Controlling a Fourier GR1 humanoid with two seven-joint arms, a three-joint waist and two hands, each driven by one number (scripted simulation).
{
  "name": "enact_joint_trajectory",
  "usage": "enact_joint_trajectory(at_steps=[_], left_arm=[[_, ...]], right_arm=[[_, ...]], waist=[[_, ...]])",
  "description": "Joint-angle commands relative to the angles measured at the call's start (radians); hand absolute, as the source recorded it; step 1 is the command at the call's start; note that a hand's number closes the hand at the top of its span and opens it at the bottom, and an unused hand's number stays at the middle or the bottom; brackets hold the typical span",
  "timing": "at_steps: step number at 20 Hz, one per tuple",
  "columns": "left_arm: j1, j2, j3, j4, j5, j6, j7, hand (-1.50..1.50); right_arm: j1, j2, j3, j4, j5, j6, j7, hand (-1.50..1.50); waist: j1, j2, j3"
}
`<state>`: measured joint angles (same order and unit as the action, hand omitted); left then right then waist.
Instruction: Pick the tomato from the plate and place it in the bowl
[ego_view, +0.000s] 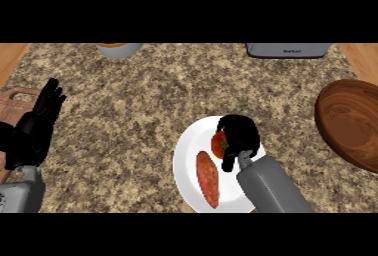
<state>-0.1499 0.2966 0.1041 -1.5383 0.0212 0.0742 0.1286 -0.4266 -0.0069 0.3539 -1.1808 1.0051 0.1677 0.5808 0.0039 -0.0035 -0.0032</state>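
Step in hand: I judge this to be the grasp of the tomato (219, 144); the lift and the carry to the bowl (353, 125) are not yet done.
Tomato position: it sits on the white plate (189, 150), in the upper half, partly hidden under my right hand (238, 136).
Right hand state: my fingers are curled down over the tomato's top and right side. I cannot tell from this view whether the thumb has met the far side, so I treat the hold as unconfirmed.
Left hand state: my left hand (38, 125) rests open at the left edge of the view, fingers straight and up, over the wooden board (16, 102). It takes no part.
Neighbouring item: a long reddish-orange vegetable (207, 178) lies on the same plate, just below the tomato and beside my right forearm.
Grasp advice: close round the widest part of the tomato, fingers opposite thumb, since a round smooth fruit is likely to roll out of an off-centre hold.
Lift advice: rise straight up first, so that my forearm does not sweep the long vegetable or drag the plate.
Bowl position: the brown wooden bowl stands at the right edge of the counter (133, 110), apart from the plate.
Carry advice: move right and slightly away from me, clear the near rim, then lower before opening the fingers.
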Motion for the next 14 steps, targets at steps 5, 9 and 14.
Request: enact_joint_trajectory(at_steps=[5,9,14], left_arm=[[0.026,-0.037,0.000,-0.036,-0.022,0.001,0.012,0.00],[-0.035,-0.005,0.026,-0.031,-0.004,-0.012,0.057,0.00],[-0.008,-0.020,0.015,-0.025,-0.021,-0.004,0.033,0.00]], right_arm=[[-0.136,0.006,0.017,0.240,-0.056,-0.176,-0.069,1.50],[-0.121,-0.036,-0.141,0.204,-0.063,-0.120,0.039,1.50],[-0.279,-0.067,-0.289,0.336,-0.065,-0.145,0.233,1.50]], waist=[[0.010,0.006,0.004],[0.003,0.007,0.004],[0.017,0.010,0.003]])
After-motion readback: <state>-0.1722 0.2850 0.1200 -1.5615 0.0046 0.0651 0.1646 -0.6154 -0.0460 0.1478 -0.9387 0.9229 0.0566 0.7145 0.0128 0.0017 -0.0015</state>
